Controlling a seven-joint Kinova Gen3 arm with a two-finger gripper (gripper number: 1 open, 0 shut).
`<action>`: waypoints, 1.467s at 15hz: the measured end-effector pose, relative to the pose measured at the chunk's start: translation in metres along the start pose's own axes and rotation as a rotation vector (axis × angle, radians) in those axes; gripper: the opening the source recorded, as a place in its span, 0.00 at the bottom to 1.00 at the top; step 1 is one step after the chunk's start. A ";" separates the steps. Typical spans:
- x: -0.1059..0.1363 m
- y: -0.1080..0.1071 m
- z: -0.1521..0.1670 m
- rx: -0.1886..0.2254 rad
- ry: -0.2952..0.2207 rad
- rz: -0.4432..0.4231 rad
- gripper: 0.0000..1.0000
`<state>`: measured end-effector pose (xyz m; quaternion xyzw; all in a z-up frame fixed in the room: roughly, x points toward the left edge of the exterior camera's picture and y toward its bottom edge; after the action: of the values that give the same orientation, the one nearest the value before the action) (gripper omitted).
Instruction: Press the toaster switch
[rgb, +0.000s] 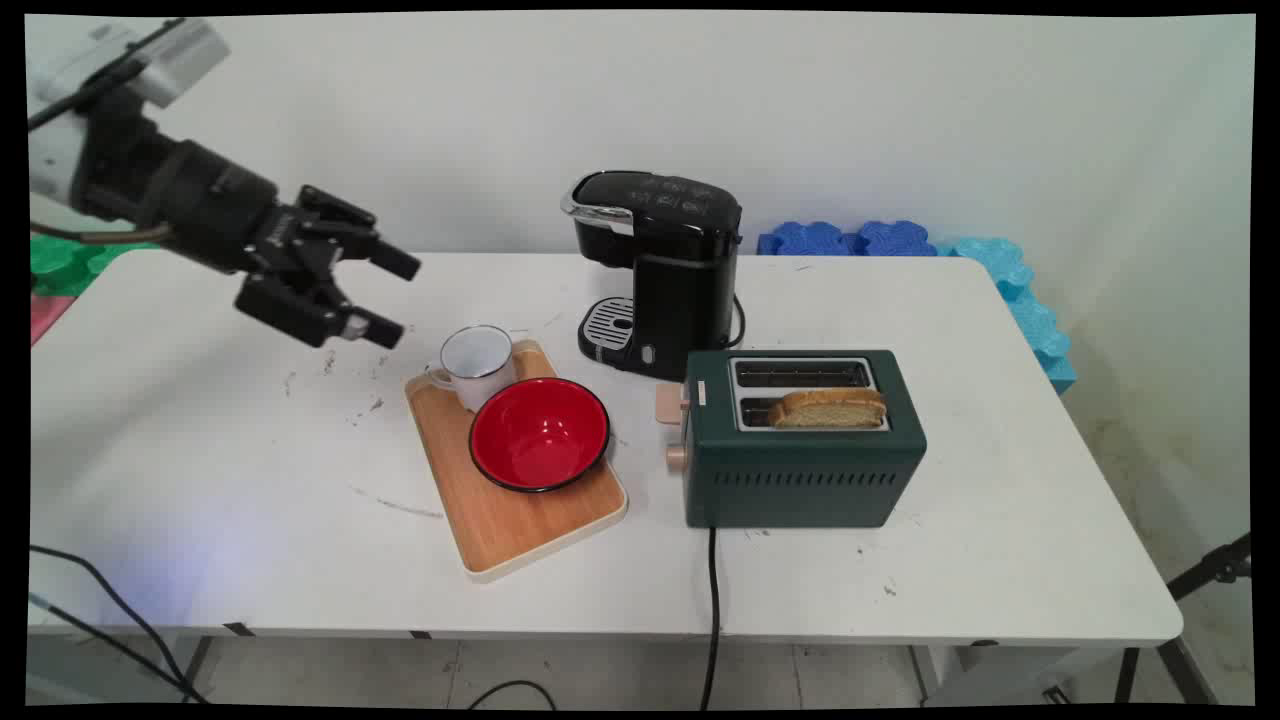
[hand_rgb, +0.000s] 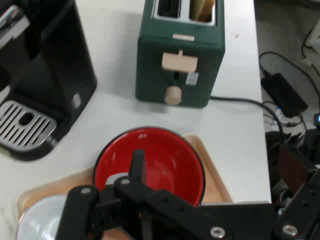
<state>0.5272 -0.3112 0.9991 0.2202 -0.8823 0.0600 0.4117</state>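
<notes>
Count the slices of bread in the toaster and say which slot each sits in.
1. A slice of bread stands in the near slot of the green toaster. The far slot looks empty, though its depths are not visible.

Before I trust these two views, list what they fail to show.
- Inside of the white mug: main view sees it only at a slant; in the hand view the gripper linkage covers it.
- Toaster's rear slot: too dark to tell, both views.
- Coffee maker's top: cut by the hand view's edge.
- Red bowl's near rim: behind the linkage, hand view.
</notes>
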 end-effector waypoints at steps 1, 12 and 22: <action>0.007 0.000 0.006 -0.005 0.003 0.001 1.00; 0.054 -0.007 0.088 -0.008 0.004 0.036 1.00; 0.058 -0.015 0.152 -0.028 -0.028 0.089 0.00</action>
<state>0.3951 -0.3873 0.9422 0.1757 -0.8976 0.0628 0.3993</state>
